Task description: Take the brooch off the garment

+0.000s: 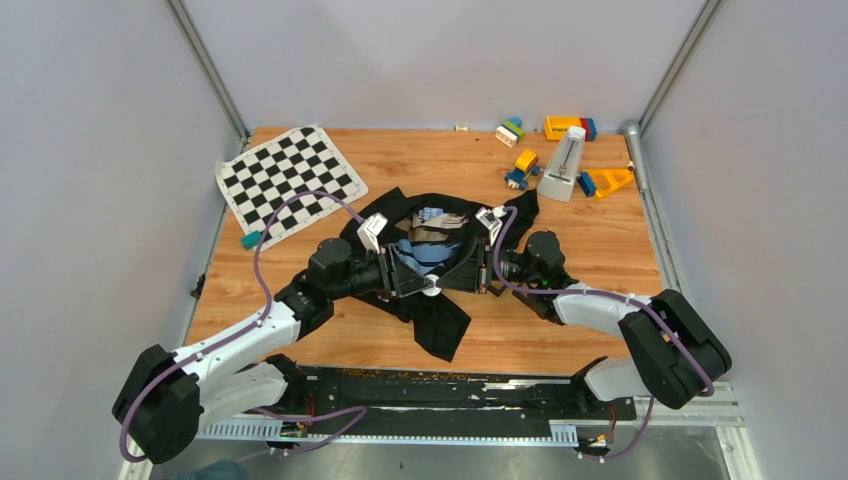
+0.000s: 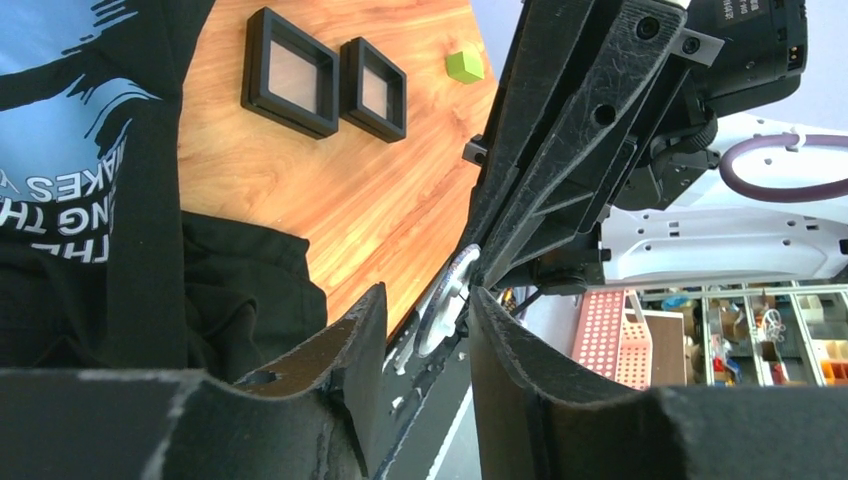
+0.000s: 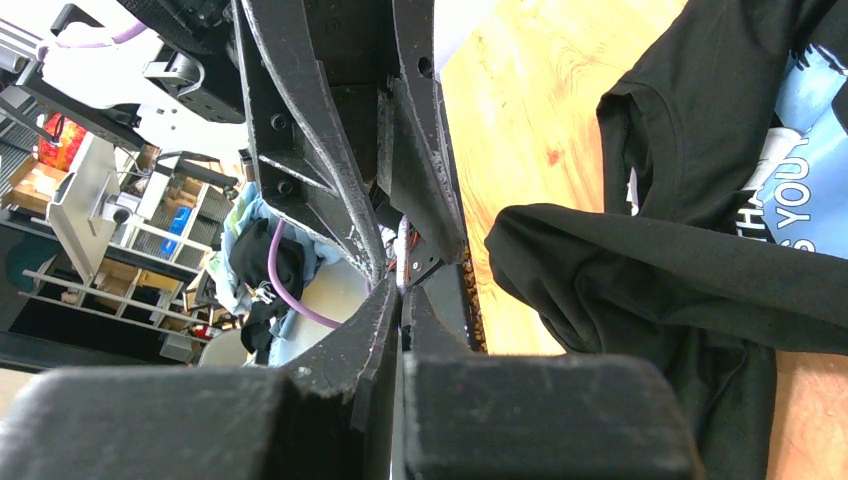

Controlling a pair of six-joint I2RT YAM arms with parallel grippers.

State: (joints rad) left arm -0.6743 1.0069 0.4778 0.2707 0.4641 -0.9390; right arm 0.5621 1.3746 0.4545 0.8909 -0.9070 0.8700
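Right fingers [image 3: 360, 340] seemingly pinch the brooch [image 2: 445, 300] between parted left fingers [image 2: 350, 350].

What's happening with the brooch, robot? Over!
Right gripper shut on brooch. Left gripper open, fingers either side of it. Brooch clear of garment in left wrist view. Nothing in the way.

The garment [image 1: 440, 325] lies mid-counter [image 1: 600, 240]; the chequered mat [image 1: 290, 180] lies behind it to the left, with a small block [image 1: 250, 240] at the mat's near corner; toy blocks [image 1: 525, 165] and a metronome [image 1: 563, 165] stand behind it to the right; two square trays [image 2: 292, 72] sit side by side on the counter beside the garment, a cube [image 2: 464, 66] just past them.
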